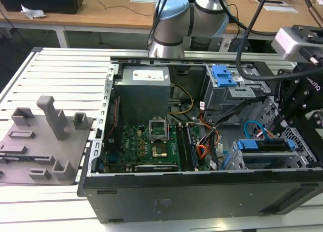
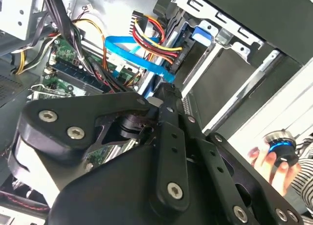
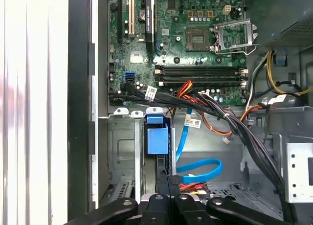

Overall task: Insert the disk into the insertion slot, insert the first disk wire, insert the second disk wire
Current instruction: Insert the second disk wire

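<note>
The disk (image 1: 262, 152), framed by its blue carrier (image 3: 157, 137), sits inside the insertion slot (image 1: 236, 164), the perforated silver cage at the case's front corner on the exterior view's right. The first disk wire (image 2: 154, 41), an orange, red and yellow bundle, runs to the disk's rear edge. The second disk wire (image 3: 200, 167), a light blue cable (image 2: 122, 44), loops beside the cage (image 1: 251, 127). My gripper (image 2: 166, 90) is shut on this cable's end, right at the disk's rear edge (image 3: 169, 182). The connector itself is hidden by the fingers.
The open case holds a motherboard (image 1: 151, 141), a power supply (image 1: 144, 88) and a taller grey bay with a blue latch (image 1: 224, 76). A thick black cable bundle (image 3: 230, 122) crosses beside the cage. A grey fixture (image 1: 45, 141) lies on the exterior view's left. A hand holds a round device (image 2: 278, 154).
</note>
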You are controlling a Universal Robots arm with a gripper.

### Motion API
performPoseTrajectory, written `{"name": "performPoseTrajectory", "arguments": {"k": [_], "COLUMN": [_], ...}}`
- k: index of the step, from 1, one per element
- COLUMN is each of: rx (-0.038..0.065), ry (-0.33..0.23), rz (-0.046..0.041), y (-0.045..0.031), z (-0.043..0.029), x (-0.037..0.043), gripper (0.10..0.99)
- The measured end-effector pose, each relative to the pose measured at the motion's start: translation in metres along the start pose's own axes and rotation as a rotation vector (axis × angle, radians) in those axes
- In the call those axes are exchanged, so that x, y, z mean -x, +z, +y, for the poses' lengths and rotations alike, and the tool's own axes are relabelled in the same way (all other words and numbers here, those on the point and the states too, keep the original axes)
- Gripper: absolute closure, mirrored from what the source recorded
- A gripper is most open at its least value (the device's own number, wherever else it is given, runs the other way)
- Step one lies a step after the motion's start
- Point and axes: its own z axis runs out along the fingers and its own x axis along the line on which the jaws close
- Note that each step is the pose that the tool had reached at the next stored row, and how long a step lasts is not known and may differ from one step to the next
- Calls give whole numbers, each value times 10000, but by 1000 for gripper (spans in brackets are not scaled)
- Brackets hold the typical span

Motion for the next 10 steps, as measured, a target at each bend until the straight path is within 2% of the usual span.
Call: {"name": "performPoseTrajectory", "arguments": {"k": [4, 10], "rx": [-6, -7], "ry": [-6, -7], "rz": [-52, -52], "y": [5, 5], "z": [110, 114], "x": [-2, -2], "gripper": [980, 980]}}
